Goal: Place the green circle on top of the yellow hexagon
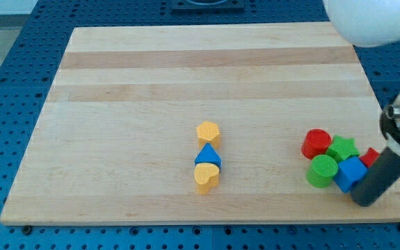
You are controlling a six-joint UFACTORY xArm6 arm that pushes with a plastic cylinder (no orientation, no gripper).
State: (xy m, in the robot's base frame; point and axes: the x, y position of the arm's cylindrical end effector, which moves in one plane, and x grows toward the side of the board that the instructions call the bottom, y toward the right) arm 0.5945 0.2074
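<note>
Claw state cannot be told, since none is fitted: my tip (363, 201) sits beside the blue cube (351, 173). If pushed leftward, the green circle (321, 171) may be dragged along with its neighbours, missing the yellow hexagon (207, 132).

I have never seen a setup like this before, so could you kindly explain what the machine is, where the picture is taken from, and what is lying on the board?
There is one picture, from a single camera looking down at a wooden board on a blue perforated table; where the camera is mounted is not known. The machine is a robot arm that has no gripper. It ends in a dark rod, and my tip slides along the board to push blocks. Nothing is held.

Near the middle, three blocks form a short column: a yellow hexagon at the top, a blue triangle below it, and a yellow heart lowest. At the view's right sits a cluster: a red circle, a green star, a green circle, a blue cube and a partly hidden red block. My tip is at the cluster's lower right, right by the blue cube.
</note>
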